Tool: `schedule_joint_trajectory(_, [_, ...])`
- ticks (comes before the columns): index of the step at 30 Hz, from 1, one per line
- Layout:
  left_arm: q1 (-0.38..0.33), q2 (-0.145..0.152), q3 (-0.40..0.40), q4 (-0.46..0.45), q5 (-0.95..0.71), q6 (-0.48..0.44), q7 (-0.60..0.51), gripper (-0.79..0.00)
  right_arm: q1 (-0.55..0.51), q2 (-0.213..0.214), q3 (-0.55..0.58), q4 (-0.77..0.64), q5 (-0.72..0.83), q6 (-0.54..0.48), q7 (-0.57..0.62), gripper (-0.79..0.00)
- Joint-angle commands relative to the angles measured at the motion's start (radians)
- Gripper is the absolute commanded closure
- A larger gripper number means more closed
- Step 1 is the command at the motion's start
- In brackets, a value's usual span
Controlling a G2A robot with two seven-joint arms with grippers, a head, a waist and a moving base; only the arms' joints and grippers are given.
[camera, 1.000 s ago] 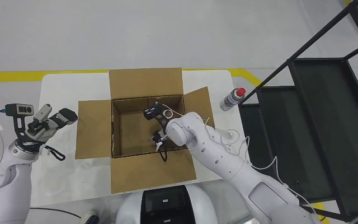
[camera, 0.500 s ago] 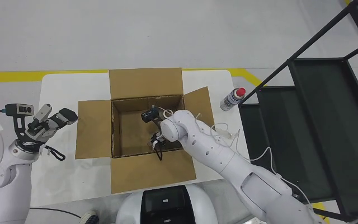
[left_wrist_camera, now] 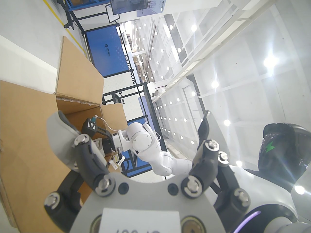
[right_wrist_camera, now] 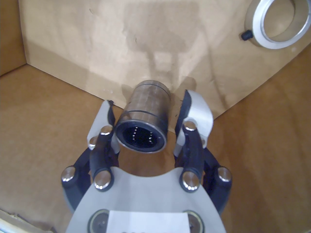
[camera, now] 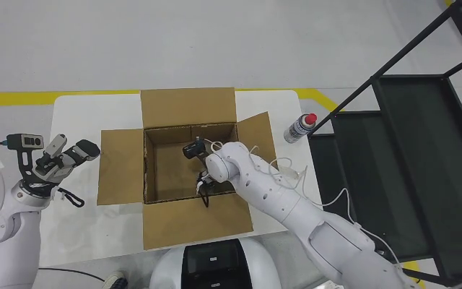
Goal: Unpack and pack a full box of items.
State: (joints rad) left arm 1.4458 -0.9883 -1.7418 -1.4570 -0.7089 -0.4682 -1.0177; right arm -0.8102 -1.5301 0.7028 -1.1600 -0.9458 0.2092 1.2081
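An open cardboard box (camera: 119, 167) sits mid-table with its flaps spread. My right gripper (right_wrist_camera: 148, 99) is down inside the box (right_wrist_camera: 73, 25), open, its fingers (right_wrist_camera: 194, 110) on either side of a steel cylindrical bearing (right_wrist_camera: 145, 117) standing upright on the box floor; one finger touches it and a small gap shows at the other. A silver metal ring (right_wrist_camera: 277, 15) with a black set screw lies farther off on the box floor. My left gripper (camera: 68, 153) is held above the table's left end, open with nothing in it (left_wrist_camera: 131, 116), beside the box's left flap (left_wrist_camera: 29, 112).
A spray can with a red cap (camera: 299, 128) stands on the table right of the box. A black metal shelf rack (camera: 404, 144) stands past the table's right edge. The white table (camera: 79, 115) has bare room around the left gripper.
The right arm has shifted slightly to the left inside the box. The left arm has not moved.
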Motion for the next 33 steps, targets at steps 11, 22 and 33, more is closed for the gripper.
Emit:
schedule_joint_trajectory(11, [0.000,0.000,0.000,0.000,0.000,0.000,0.000,-0.785,-0.126,0.045,0.075,-0.260,-0.143,0.028,-0.028,0.000])
schedule_joint_trajectory(22, [0.000,0.000,0.000,0.000,0.000,0.000,0.000,-0.785,-0.182,0.066,0.140,-0.404,-0.209,0.005,-0.064,0.000])
schedule_joint_trajectory(33, [0.000,0.000,0.000,0.000,0.000,0.000,0.000,-0.785,-0.112,0.042,0.104,-0.305,-0.193,-0.004,-0.018,0.000])
